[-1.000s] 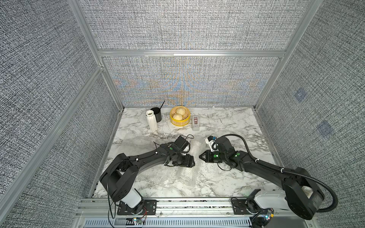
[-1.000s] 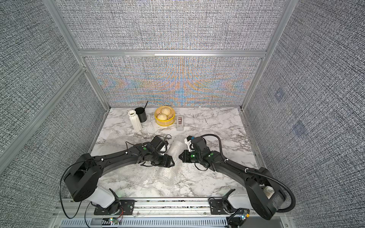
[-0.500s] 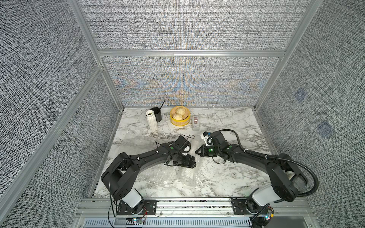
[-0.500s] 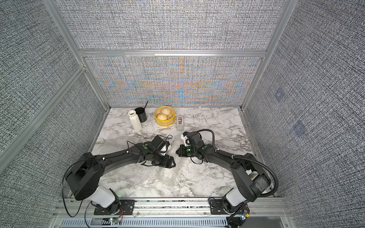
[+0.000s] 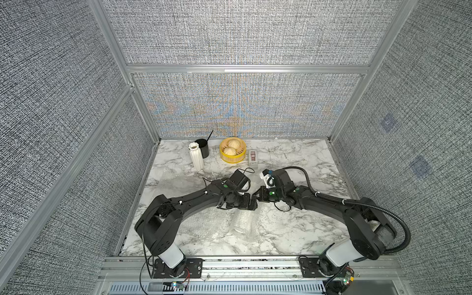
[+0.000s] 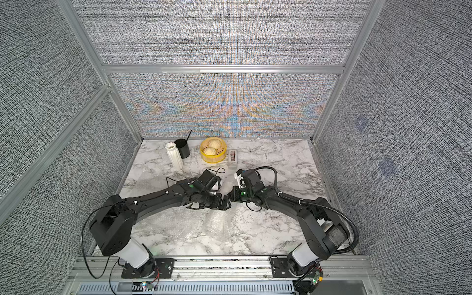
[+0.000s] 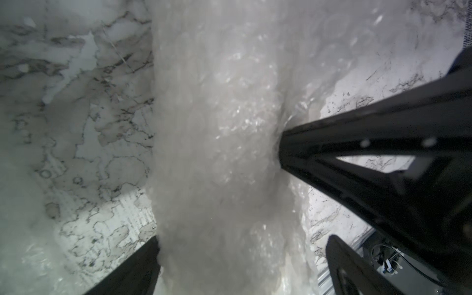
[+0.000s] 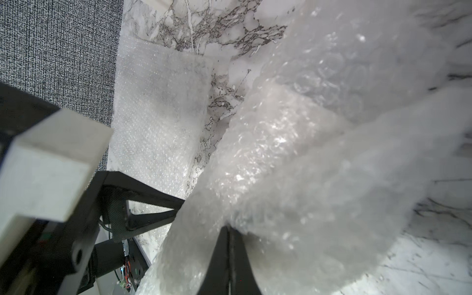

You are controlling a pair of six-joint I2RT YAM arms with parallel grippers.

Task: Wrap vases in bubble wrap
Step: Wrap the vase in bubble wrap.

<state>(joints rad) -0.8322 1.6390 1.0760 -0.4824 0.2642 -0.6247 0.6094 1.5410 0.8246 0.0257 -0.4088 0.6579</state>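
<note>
Marble with grey veins makes up the table. A yellow basket sits at the back of it, and two pale buns lie inside.

The slim white vase stands upright to the left of the yellow basket, and both top views show it. It has no wrap on it. A black mug stands between this vase and the basket, touching the vase or almost touching it. A small clear box sits just to the right of the basket.

The roll of bubble wrap lies on the table in front of the basket, well apart from it and toward the robot. Something pale shows inside the roll, but I cannot tell for sure that it is the other vase.

The two black arms meet over the roll. The left gripper is spread wide. In the left wrist view one finger stands on each side of the roll. The right gripper has its fingers pressed together, and they pinch a fold of the roll. In a top view the tips of the two grippers, left and right, almost touch each other.

A flat sheet of bubble wrap lies on the marble too, left of the basket and nearer the robot.
</note>
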